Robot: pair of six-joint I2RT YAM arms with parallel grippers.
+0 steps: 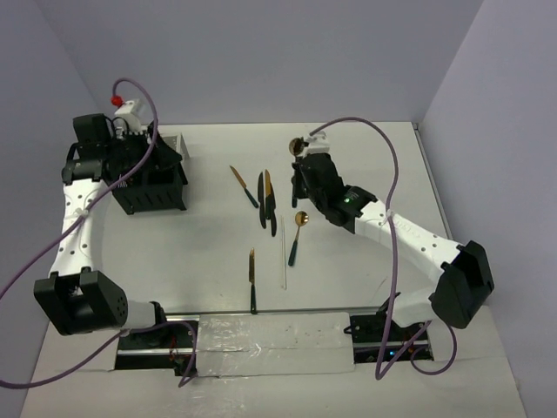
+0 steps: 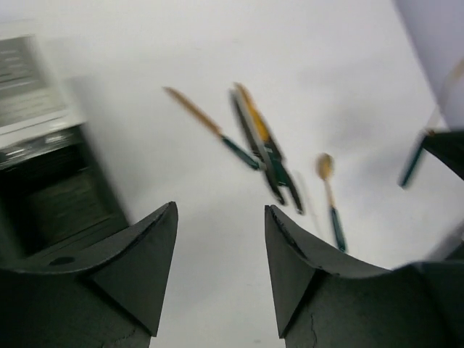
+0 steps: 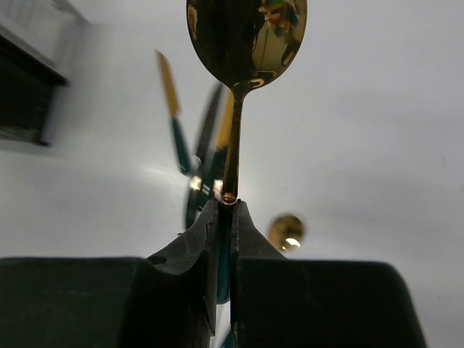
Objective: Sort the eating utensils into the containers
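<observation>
Pinching the spoon (image 3: 246,43) at its stem with the right fingers (image 3: 196,243), above the mid-bench (image 1: 218,261), well right of the caddy (image 1: 157,187). Holding the left fingers (image 2: 145,254) spread, empty. Seeming light, stiff and slippery; gripping firmly along the handle.

The caddy (image 1: 155,193) stands left — three utensils (image 1: 262,198) lie to its right, a spoon (image 1: 297,235) further right.

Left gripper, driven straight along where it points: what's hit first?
Likely bare table, right of the caddy: the left gripper, fingers open, frames only white surface. The bunched cutlery lies farther along that line. Depth is unclear in this blurred view.
</observation>
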